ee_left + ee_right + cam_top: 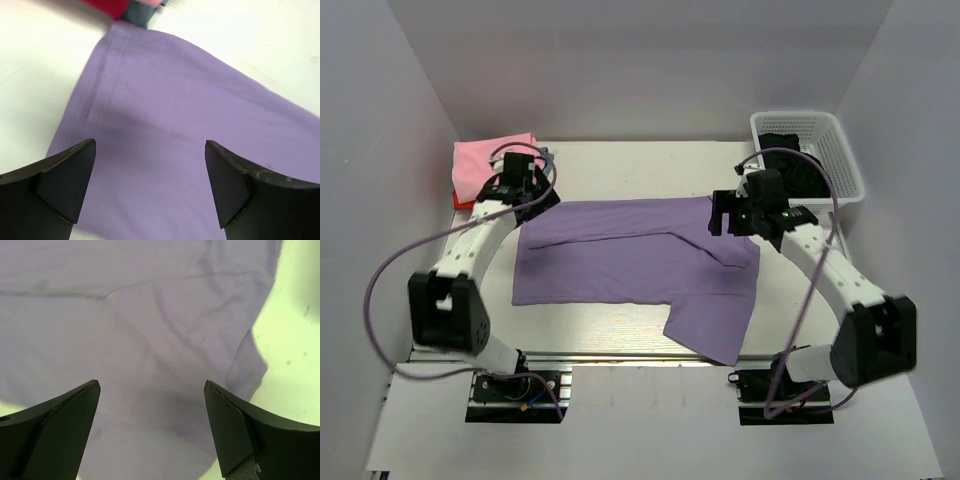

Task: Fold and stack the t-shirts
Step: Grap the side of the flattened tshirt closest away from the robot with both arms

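1. Cloth: lavender t-shirt (630, 255) lies partly folded at mid-table, with one sleeve pointing toward the near edge.
2. Left gripper (150, 150), fingers apart, hangs over its far-left corner.
3. Right gripper (151, 390), fingers apart, hangs over its far-right part.
4. Folded pink t-shirt (492, 158) lies at far left, just beyond the left gripper.

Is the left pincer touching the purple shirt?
No. In the left wrist view the open left pincer is over the purple shirt, hanging clear above it.
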Tool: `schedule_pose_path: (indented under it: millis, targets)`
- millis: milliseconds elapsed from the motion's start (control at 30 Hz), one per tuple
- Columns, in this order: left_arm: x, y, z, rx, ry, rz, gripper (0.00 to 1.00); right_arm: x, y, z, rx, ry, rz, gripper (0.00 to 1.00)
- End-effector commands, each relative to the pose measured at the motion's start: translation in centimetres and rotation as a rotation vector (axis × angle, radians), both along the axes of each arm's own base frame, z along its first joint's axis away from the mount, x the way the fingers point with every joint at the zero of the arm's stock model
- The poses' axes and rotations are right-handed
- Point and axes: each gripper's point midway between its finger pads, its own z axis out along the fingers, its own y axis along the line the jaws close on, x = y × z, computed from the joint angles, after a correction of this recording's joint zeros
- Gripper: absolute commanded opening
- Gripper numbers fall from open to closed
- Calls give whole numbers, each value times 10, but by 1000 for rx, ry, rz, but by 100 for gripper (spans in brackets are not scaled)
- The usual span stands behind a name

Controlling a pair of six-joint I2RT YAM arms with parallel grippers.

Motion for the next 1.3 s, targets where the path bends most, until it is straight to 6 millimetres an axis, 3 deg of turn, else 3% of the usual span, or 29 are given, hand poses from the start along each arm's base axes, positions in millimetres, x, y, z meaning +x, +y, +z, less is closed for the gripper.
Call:
schedule_pose_path:
  millis: [0,33,67,100,133,233,300,367,467,600,867,1000,1033,1100,1133,1167,1267]
  targets:
    - [-77,21,10,-13,96,190,100,-60,-4,-7,-60,104,57,90]
    - [-92,22,7,-25,111,215,100,-79,4,-13,-43,138,107,90]
    - [-115,22,-14,-44,164,225,100,-87,8,-13,-37,152,124,90]
    - [-136,22,-23,-60,172,234,100,-111,17,-25,-40,219,176,90]
    - [-136,22,-15,-73,139,240,100,-118,20,-27,-37,235,193,90]
    - [-184,27,-60,-86,262,283,100,-150,40,-44,-27,320,304,90]
    - [-197,30,-76,-91,295,318,100,-177,55,-53,-13,387,395,90]
    - [-212,34,-92,-88,337,368,100,-191,61,-59,-18,418,424,90]
    - [-212,45,-97,-75,299,423,100,-211,62,-68,-43,441,456,90]
    - [-195,54,-94,-93,194,465,100,-228,54,-82,-78,475,441,90]
    - [-170,58,-115,-114,172,447,83,-257,44,-104,-173,539,469,89]
    - [-167,56,-126,-141,200,441,60,-264,48,-106,-210,515,525,88]
    - [-165,56,-127,-141,200,441,46,-265,47,-107,-221,517,523,88]
    - [-166,53,-130,-154,206,424,29,-266,40,-117,-282,518,511,88]
    - [-170,53,-133,-152,216,424,26,-268,37,-121,-300,526,508,85]
    - [-167,53,-130,-155,198,423,15,-271,38,-126,-315,539,515,82]
    - [-168,54,-131,-152,196,405,0,-268,32,-135,-373,527,493,76]
